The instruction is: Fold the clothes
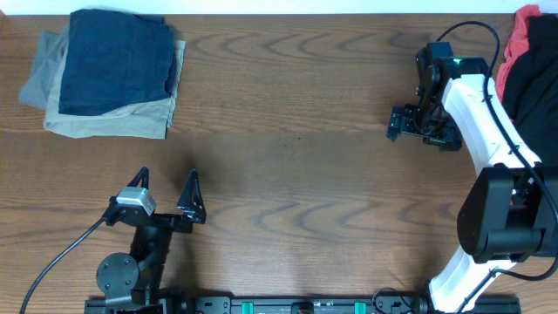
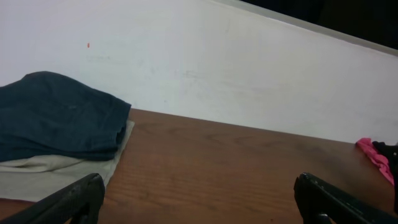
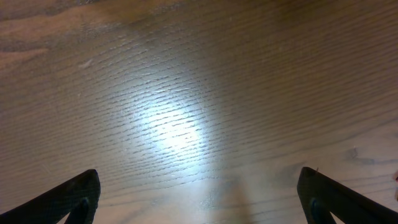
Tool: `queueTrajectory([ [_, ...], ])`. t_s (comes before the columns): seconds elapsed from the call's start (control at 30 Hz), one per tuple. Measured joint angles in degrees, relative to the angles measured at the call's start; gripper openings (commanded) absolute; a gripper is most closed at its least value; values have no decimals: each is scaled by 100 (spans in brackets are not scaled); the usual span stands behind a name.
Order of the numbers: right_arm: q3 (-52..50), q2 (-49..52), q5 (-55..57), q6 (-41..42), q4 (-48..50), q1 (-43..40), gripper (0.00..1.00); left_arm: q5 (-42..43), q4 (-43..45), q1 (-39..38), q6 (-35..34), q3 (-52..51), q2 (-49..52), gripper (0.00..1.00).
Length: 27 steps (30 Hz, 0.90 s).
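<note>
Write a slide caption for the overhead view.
Open, empty left gripper and right gripper; folded stack far left, unfolded pile far right.

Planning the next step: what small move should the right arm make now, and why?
Probably swing the right gripper toward the red and black pile at the right edge of the table: its jaws are open over bare wood, and the folded stack looks finished.

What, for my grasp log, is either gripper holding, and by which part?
Nothing is held. The left gripper and the right gripper are both open over the table, nothing between their fingers.
</note>
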Motion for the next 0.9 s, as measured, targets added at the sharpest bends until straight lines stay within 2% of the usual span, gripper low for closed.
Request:
queueTrajectory([
  [0.2,-20,-323,61,0,328,87,99,0,0,0,2,0,0,98],
  [0.43,-529,-2039,90,-118,1805,614,99,0,2,0,2,0,0,98],
  [0.63,-2280,-3967,111,-664,3696,1248,99,0,7,0,0,0,-11,98],
  [0.9,-4819,-6382,9,-894,5174,1104,99,0,4,0,2,0,-15,98],
])
